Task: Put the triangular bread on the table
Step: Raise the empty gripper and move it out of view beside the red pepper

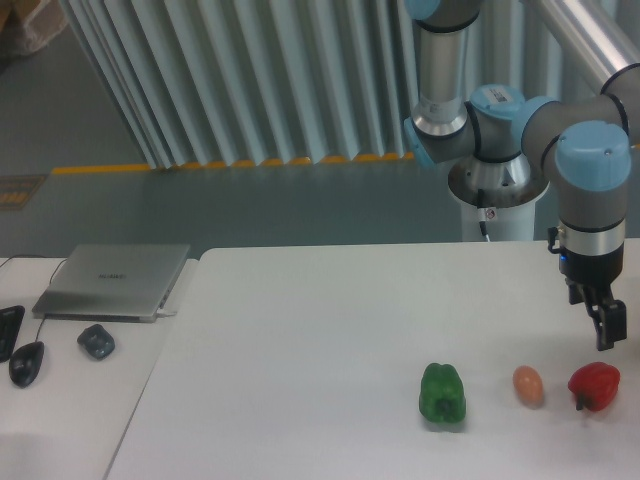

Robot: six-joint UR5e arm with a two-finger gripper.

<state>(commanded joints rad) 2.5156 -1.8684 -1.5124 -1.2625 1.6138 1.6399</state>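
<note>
No bread wedge visible on counter (300,330); presumably light, rigid, best pinched across flat faces; end effector (604,335) near red pepper (594,385), opening indiscernible.

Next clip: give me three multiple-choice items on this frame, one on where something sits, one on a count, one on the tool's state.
1. Where does the small tan-orange egg-shaped object lie?
A. On the silver laptop
B. Between the green bell pepper and the red bell pepper
C. At the white table's far edge

2. How many bell peppers lie on the large white table?
A. One
B. Two
C. Four

3. What is the state of the black two-finger tool?
A. Hanging above the red bell pepper, carrying nothing visible
B. Clamped on the green bell pepper
C. Resting on the laptop

Answers:
1 B, the green bell pepper is on its left and the red bell pepper on its right.
2 B, one green and one red.
3 A, its tip hangs just over the red pepper's upper right; no yellow wedge bread shows.
</note>
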